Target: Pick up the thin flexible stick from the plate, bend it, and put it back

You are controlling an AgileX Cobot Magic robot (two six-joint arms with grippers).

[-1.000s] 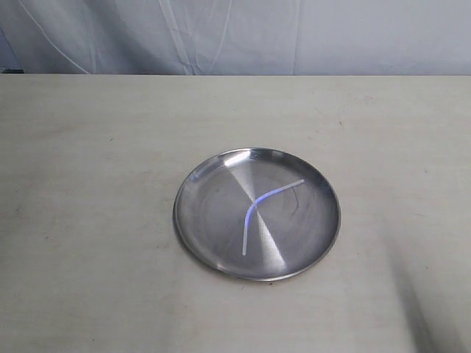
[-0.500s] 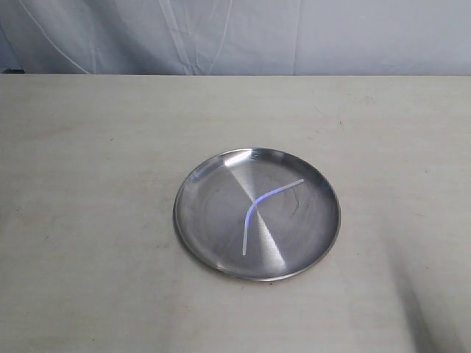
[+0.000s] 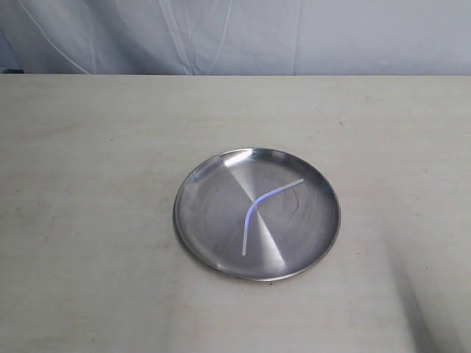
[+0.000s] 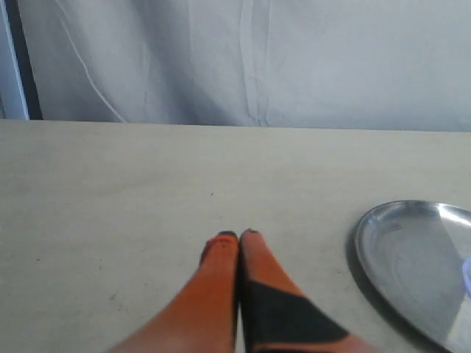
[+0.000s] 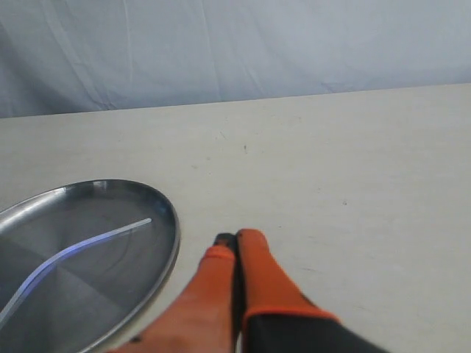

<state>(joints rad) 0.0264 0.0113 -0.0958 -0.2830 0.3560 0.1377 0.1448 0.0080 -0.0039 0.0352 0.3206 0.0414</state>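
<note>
The round silver plate (image 3: 199,228) lies in the middle of the table. On it rests the thin translucent stick (image 3: 254,209), bent into an angle with a bluish tint at the bend. Neither arm shows in the exterior view. In the left wrist view my left gripper (image 4: 239,237) is shut and empty over bare table, with the plate's rim (image 4: 362,243) off to one side. In the right wrist view my right gripper (image 5: 236,238) is shut and empty beside the plate (image 5: 165,228), where the stick (image 5: 81,246) lies.
A pale wooden table (image 3: 88,184) carries the plate. A white cloth backdrop (image 3: 235,37) hangs behind the table's far edge. Dark shadows fall on the table at the lower right (image 3: 434,316).
The plate and the bent stick have not moved. The shadow at the lower left of the table has faded.
</note>
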